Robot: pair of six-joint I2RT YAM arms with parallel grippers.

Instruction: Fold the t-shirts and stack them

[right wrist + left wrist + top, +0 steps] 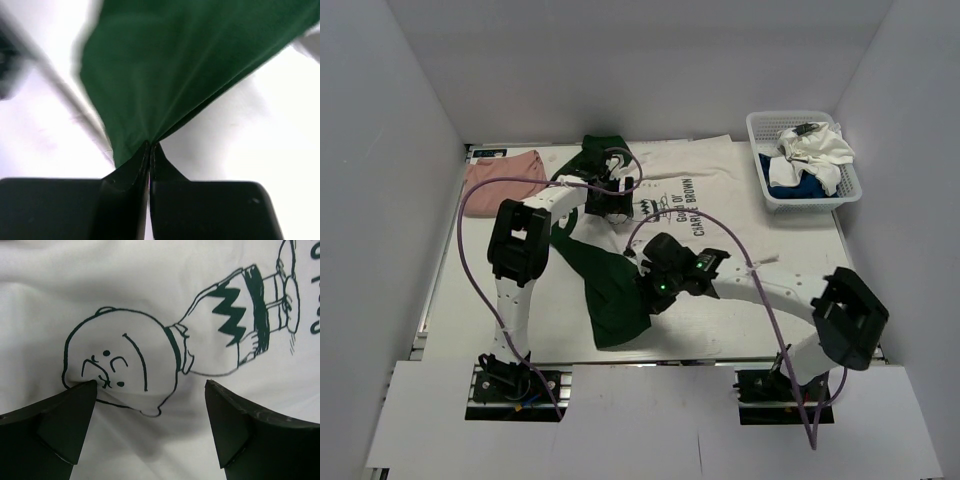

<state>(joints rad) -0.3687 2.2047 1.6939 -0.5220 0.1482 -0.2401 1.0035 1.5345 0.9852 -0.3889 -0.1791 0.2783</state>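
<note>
sleeve [190, 65] pinched in right gripper [151, 146] | left gripper [150, 385] wide over t-shirt [150, 290]

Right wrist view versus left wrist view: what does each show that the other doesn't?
Only the right wrist view shows the right gripper shut on a fold of the dark green sleeve, cloth pulled taut. Only the left wrist view shows the left gripper open, jaws either side of the cartoon boy print on white cloth. Shared: each frames its own gripper close over cloth; the top view suggests one t-shirt.
</note>
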